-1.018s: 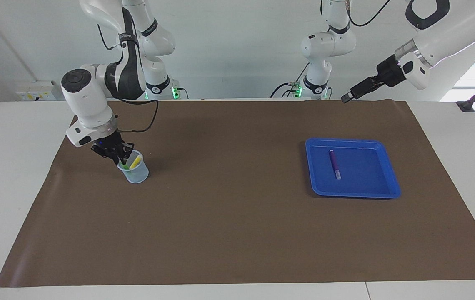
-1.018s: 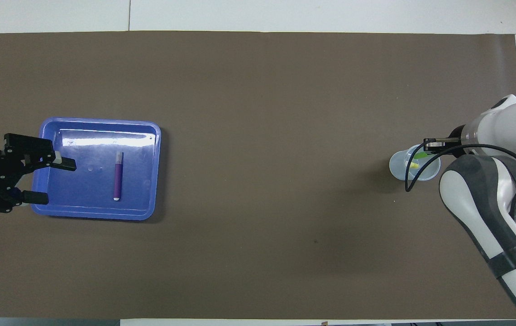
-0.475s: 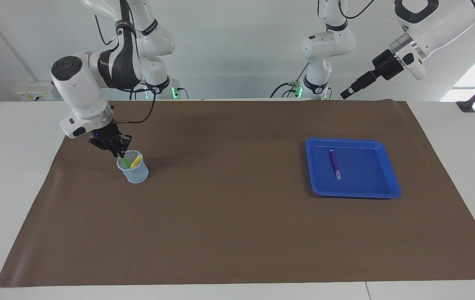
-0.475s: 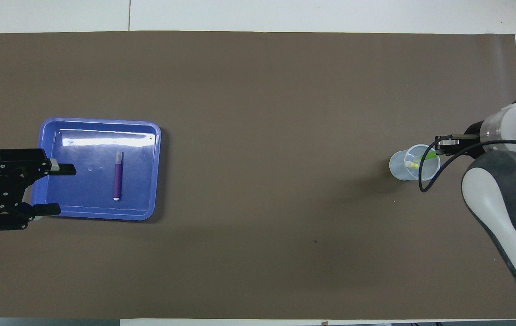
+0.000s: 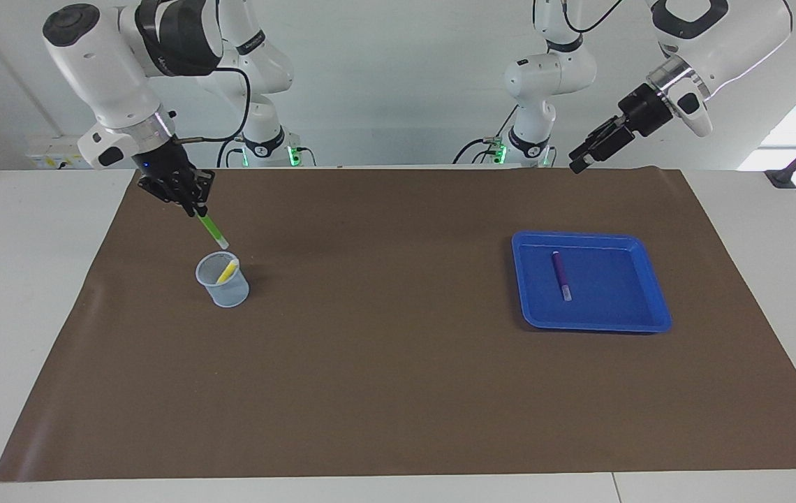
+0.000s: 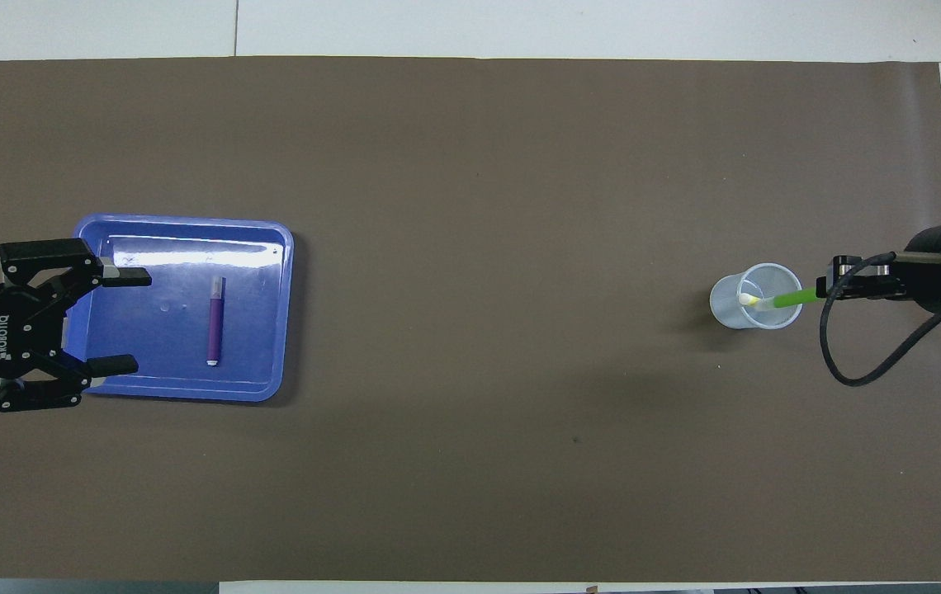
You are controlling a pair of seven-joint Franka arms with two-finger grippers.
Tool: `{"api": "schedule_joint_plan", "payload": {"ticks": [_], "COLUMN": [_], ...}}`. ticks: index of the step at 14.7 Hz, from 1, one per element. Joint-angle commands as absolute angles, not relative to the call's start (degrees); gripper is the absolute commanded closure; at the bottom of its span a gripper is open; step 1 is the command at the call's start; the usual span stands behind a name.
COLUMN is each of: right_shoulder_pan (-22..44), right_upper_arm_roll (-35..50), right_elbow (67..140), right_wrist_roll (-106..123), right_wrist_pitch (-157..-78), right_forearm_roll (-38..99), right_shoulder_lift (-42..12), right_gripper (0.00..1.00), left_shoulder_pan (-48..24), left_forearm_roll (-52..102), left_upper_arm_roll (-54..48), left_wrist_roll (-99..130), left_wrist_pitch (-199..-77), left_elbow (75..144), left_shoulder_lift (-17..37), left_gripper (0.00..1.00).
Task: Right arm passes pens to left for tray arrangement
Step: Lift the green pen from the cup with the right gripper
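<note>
Worktop (image 5: 21, 293) white, spread with a brown mat (image 5: 398, 391) that carries everything. Blue tray (image 5: 649, 279) flat on the mat toward the left arm's end, with the purple pen (image 5: 561, 274) lying inside it, pale end pointing away from the robots. Small translucent cup (image 5: 223, 286) upright on the mat toward the right arm's end, well apart from the tray, holding the yellow pen (image 5: 227, 271) leaned against its rim. Right claw (image 5: 192, 202) raised above the mat, clamped on the upper end of the green pen (image 5: 213, 229) (tilted, pale end lowest, hanging over the cup's mouth and clear of it). Left claw (image 6: 120, 318) up in the air over the tray's edge, fingers spread wide apart, gripping nothing. Black cable (image 6: 850, 363) looped loose from the right wrist.
</note>
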State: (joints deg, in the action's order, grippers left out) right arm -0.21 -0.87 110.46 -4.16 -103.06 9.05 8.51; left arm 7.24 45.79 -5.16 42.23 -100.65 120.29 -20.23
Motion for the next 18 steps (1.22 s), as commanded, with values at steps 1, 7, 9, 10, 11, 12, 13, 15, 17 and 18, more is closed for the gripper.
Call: {"api": "schedule_joint_plan", "payload": {"ticks": [1, 7, 9, 10, 11, 12, 13, 15, 17, 18], "right_shoulder_pan": [-0.44, -0.26, -0.26, -0.26, -0.26, -0.26, -0.26, -0.26, -0.26, -0.18], "right_upper_arm_roll": [0.69, 9.38, 13.52, 15.28, 17.03, 18.62, 20.46, 23.98, 26.70, 27.85], "right_elbow": [109.69, 109.69, 109.69, 109.69, 109.69, 109.69, 109.60, 108.90, 107.15, 106.01], "right_wrist_roll": [-9.64, -42.22, -51.64, -55.59, -58.33, -60.71, -63.08, -67.74, -71.44, -73.37], "right_wrist_pitch": [-102.39, -110.28, -115.81, -118.36, -120.39, -122.41, -124.52, -126.99, -128.23, -128.93], "right_forearm_roll": [15.27, 34.61, 38.56, 40.59, 42.69, 44.63, 45.61, 45.70, 45.70, 45.70], "right_shoulder_lift": [7.65, 7.47, 7.12, 7.03, 6.94, 6.86, 6.86, 5.98, 4.32, 3.26], "right_gripper": [1.00, 1.00, 1.00, 1.00, 1.00, 1.00, 1.00, 1.00, 1.00, 1.00], "left_shoulder_pan": [5.28, -0.15, -3.85, -6.48, -8.68, -10.44, -11.94, -12.92, -12.92, -12.92], "left_forearm_roll": [46.76, 50.27, 50.36, 50.36, 50.27, 50.19, 49.84, 49.66, 49.66, 49.66], "left_upper_arm_roll": [-4.92, -5.10, -5.10, -5.10, -5.10, -5.10, -5.53, -7.55, -9.40, -10.36], "left_wrist_roll": [45.95, 59.64, 68.59, 73.25, 77.30, 81.17, 85.56, 89.72, 91.66, 91.50], "left_wrist_pitch": [-102.39, -107.74, -112.12, -114.58, -116.35, -118.02, -120.30, -124.78, -127.43, -127.70], "left_elbow": [120.94, 120.76, 120.76, 120.76, 120.76, 120.85, 120.85, 121.37, 121.55, 121.55], "left_shoulder_lift": [-20.22, -18.55, -18.46, -18.28, -18.02, -17.93, -17.84, -17.75, -17.40, -16.71], "left_gripper": [0.00, 0.00, 0.01, 0.01, 0.01, 0.02, 0.03, 0.04, 0.04, 0.04]}}
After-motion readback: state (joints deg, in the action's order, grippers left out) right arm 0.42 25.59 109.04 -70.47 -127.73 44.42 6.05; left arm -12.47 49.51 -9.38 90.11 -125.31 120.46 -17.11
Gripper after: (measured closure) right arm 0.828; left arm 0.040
